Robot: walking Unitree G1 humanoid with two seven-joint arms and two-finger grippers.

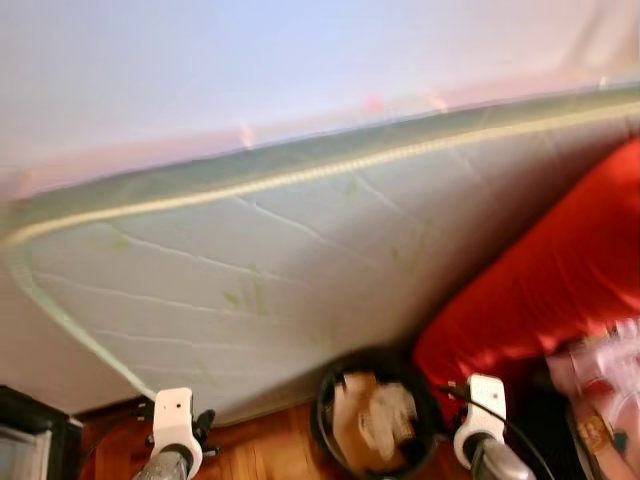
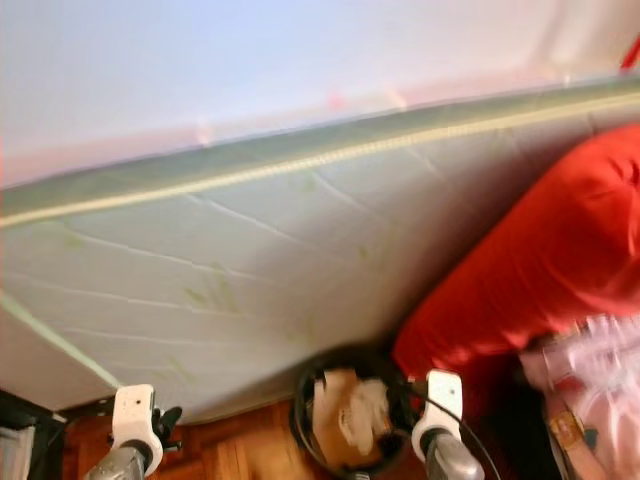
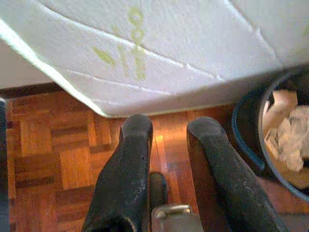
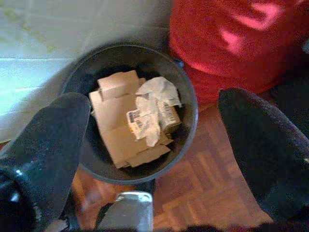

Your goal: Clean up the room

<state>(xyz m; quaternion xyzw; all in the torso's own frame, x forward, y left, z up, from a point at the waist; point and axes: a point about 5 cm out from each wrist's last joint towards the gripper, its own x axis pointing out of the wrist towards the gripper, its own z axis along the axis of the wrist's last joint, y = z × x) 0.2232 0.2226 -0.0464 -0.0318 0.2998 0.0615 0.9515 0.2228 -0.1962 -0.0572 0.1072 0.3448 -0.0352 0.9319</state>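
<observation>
A black bin holding cardboard and crumpled paper stands on the parquet floor, beside the white mattress and a red cushion. Right gripper hovers above it, jaws spread wide, empty. Left gripper over floor, jaws slightly parted, empty.

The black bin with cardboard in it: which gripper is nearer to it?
Right. The right gripper hangs open just above the bin, by its red-cushion side. The left gripper is over the wooden floor beside the mattress, with the bin off to its side.
</observation>
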